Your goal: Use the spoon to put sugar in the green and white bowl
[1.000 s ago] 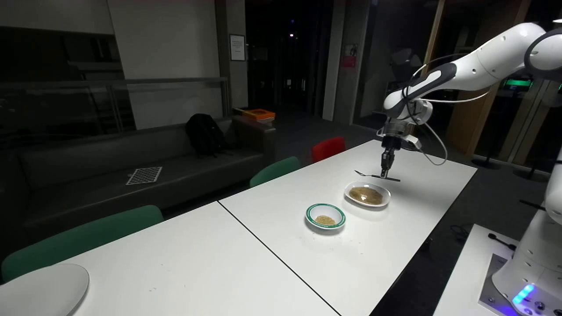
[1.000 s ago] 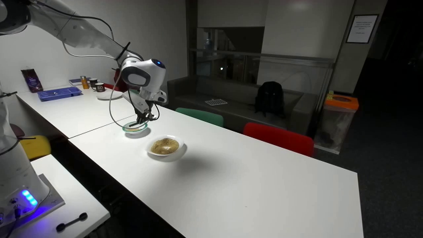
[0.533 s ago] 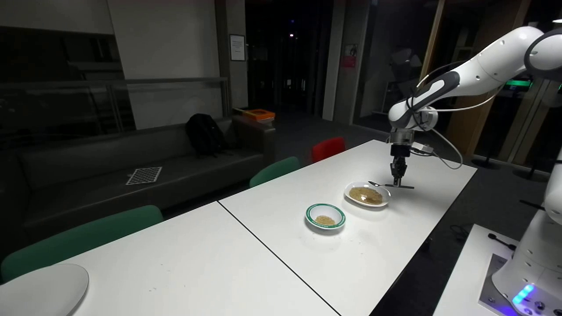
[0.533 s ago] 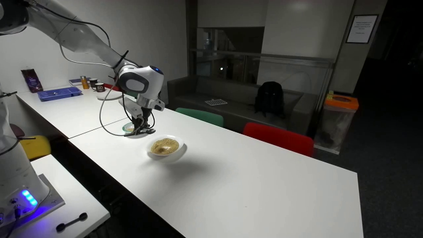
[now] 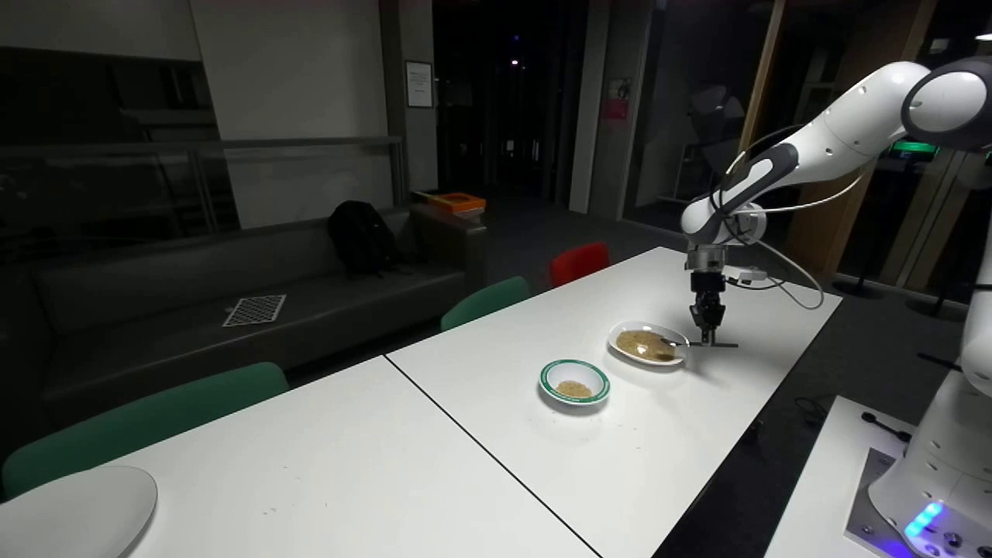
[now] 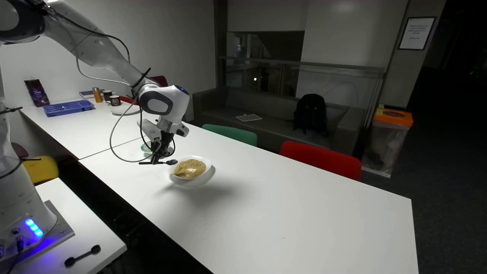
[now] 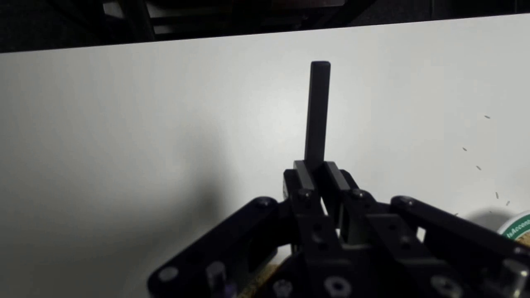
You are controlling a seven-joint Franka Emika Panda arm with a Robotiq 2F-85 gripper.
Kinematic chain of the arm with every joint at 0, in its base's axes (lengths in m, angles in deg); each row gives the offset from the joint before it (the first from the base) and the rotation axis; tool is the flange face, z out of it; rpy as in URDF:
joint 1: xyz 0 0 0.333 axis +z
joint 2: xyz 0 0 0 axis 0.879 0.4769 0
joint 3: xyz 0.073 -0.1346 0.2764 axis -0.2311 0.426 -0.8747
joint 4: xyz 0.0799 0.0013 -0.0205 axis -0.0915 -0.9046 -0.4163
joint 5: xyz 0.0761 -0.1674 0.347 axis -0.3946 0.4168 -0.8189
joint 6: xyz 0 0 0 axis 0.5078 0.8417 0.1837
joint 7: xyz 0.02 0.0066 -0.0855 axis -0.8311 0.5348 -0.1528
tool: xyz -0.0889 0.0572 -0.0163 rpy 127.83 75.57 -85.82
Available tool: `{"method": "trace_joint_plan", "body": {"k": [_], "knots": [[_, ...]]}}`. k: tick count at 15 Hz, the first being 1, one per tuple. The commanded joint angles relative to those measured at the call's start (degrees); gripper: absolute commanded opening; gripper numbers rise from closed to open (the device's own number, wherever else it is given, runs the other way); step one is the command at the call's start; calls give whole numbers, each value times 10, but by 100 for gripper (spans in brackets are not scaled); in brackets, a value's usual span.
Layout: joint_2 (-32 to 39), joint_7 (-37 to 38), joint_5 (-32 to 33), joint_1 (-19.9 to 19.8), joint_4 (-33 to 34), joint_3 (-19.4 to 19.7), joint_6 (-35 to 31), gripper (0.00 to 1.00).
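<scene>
Trainee: What state were the fingers in?

Instructor: The fingers pointed down and pinched the dark handle of the spoon, one on each side. The handle's free end pointed toward the long edge of the worktop nearest the arm base.

Trainee: How was the spoon set relative to the dish?

Instructor: The spoon was held roughly level, raised above the worktop. Its head was at the dish's rim, on the side facing that same edge. Whether the head touched the dish could not be determined.

Trainee: Where was the sugar?

Instructor: The main heap was in the white dish. A smaller portion lay in the bottom of the green and white bowl.

Trainee: Where was the bowl?

Instructor: It stood between the two long edges of the worktop, nearer the seam than the dish. Small dark specks lay near it, toward the edge by the arm base.

Trainee: What stood along the opposite long edge?

Instructor: A green chair and a red chair.
</scene>
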Motion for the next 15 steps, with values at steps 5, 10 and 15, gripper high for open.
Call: {"method": "trace_joint_plan", "body": {"k": [5,10,15], "knots": [[78,18,9,-6,41,-20,-26,3],[97,18,12,-11,57,-24,-53,3],[103,23,15,-13,66,-21,-74,3]]}}
